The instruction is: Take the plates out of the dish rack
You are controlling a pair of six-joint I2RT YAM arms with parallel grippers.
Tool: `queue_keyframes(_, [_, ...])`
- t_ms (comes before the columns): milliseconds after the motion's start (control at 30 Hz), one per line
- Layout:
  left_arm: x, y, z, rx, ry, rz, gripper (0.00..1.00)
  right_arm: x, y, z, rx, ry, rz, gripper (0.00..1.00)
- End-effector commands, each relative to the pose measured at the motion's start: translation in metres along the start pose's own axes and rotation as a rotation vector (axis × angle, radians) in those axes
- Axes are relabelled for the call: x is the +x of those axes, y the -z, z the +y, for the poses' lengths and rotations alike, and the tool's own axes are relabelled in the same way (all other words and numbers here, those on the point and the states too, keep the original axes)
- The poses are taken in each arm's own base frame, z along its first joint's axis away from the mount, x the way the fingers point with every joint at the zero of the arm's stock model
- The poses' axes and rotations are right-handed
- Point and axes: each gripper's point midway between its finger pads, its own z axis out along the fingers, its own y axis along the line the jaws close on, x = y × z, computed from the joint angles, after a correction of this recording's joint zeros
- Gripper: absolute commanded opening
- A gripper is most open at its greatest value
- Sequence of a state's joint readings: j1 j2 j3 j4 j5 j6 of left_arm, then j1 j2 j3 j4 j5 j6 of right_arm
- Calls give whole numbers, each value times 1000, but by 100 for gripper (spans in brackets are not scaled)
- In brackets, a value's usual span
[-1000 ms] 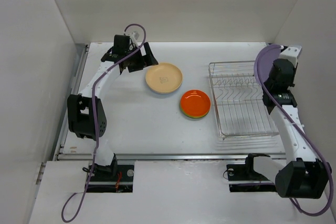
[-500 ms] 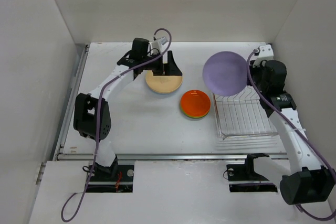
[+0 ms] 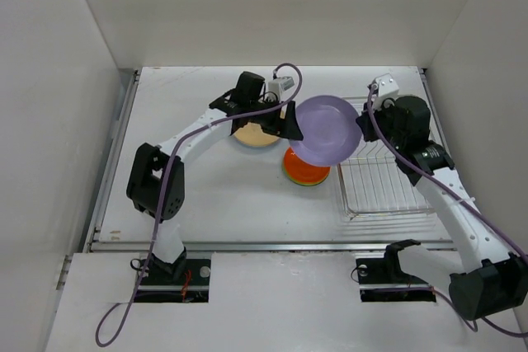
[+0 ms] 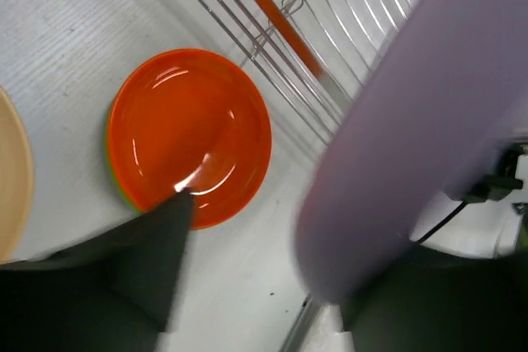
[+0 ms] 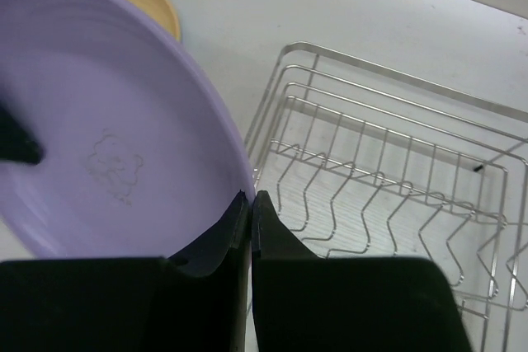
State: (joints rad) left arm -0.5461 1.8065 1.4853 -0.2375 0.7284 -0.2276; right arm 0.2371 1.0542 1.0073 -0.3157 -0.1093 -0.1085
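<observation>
**Top view.** The right gripper (image 3: pixel 360 125) is pinched on the right rim of the lavender plate (image 3: pixel 326 129). It holds the plate in the air, tilted, between the dish rack (image 3: pixel 388 187) and the left arm. The left gripper (image 3: pixel 290 124) sits at the plate's opposite rim. The orange plate (image 3: pixel 302 174) lies on the table (image 3: pixel 214 195), partly under the raised plate. The tan plate (image 3: pixel 247 136) lies beside it, partly hidden by the left arm. We see no plate left in the rack.

**Left wrist view.** The jaws stand apart. One finger (image 4: pixel 140 278) is well clear of the lavender plate, and the plate's rim fills the right side of the gap. We see no clamp on it yet. Below, the orange plate rests on a green plate (image 4: pixel 116 185), of which only the rim shows.

**Right wrist view.** The two fingers are closed nearly together on the thin rim, with the rack's bare wires behind them.

**Handling.** We judge the plate to be light, stiff and glossy plastic, so it is unlikely to break but liable to pivot or slip in a single-point grip. Take it at the rim only, well onto the lip, opposite the holding jaws. We advise confirming the second grip before releasing the first.
</observation>
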Motion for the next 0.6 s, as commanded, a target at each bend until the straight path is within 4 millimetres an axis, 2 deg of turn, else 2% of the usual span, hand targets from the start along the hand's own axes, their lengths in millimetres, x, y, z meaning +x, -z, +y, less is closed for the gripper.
queue_keyframes(0, [-3,-2,11,-43,-24,-6,39,-38,8,22,-104,12,-101,0])
queue_keyframes(33, [-4,-1,10,-44,-22,-4,39,-36,9,22,-105,11,-92,0])
queue_keyframes(67, [-3,-3,15,-60,-16,0,15,-36,9,22,-105,11,-92,0])
queue_keyframes(100, [-5,-2,16,-71,-16,-3,4,-36,9,22,-105,11,-92,0])
queue_keyframes(133, [-7,-1,16,-80,-16,-5,0,-36,9,26,-116,15,-92,0])
queue_keyframes(233, [-8,-1,18,-91,-16,-8,0,-36,9,26,-116,15,-92,2])
queue_keyframes(267, [-10,2,14,-88,-23,-17,0,-36,9,26,-116,15,-92,13])
queue_keyframes(300, [-11,2,16,-100,-23,-21,0,-36,9,26,-116,15,-92,28])
queue_keyframes(333, [-14,6,15,-110,-31,-34,0,-36,9,28,-125,15,-93,50])
queue_keyframes(367, [-18,10,13,-122,-39,-50,0,-36,9,28,-125,15,-93,97])
queue_keyframes(467, [-31,22,20,-212,-66,-105,0,-39,8,17,-63,14,-102,100])
queue_keyframes(567, [-55,53,48,-317,18,-209,0,-48,12,-1,44,1,-145,100])
